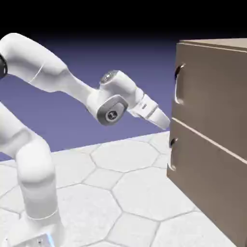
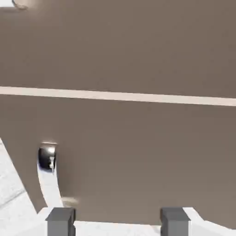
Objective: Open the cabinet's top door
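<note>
In the exterior view, a white floor [image 1: 144, 188] crossed by grey seams [image 1: 117, 201] spreads around 6 o'clock; the blue-violet backdrop [image 1: 135, 58] darkens to black at 12 o'clock. In the hand view, the floor shows at 8 o'clock.

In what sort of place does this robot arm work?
It seems to be a computer-made test scene, not a real room: a plain blue-violet backdrop, a floor of large pale tiles, and a bare brown cabinet before the white robot arm.
</note>
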Action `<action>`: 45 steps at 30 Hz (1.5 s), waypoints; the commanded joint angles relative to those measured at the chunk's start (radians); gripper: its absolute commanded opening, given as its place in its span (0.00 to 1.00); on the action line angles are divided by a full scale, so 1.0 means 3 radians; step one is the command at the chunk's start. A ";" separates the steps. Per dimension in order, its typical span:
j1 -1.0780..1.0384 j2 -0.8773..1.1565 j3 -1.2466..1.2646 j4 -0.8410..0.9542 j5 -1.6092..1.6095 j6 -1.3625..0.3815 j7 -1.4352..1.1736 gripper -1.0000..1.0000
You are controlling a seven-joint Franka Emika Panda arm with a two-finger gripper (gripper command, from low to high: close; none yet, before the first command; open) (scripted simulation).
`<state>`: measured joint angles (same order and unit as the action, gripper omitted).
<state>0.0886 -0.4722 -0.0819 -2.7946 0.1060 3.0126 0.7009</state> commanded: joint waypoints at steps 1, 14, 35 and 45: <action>0.0095 0.0121 -0.0101 0.0019 0.0131 -0.0030 -0.0050 0.50; 0.1325 0.1692 -0.1416 0.0267 0.1834 -0.0422 -0.0695 0.50; 0.3311 0.4229 -0.3540 0.0667 0.4585 -0.1055 -0.1737 0.50; 0.4258 0.5437 -0.4552 0.0858 0.5895 -0.1357 -0.2233 0.50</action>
<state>1.3658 1.1589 -1.4474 -2.5373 1.8744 2.6055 0.0310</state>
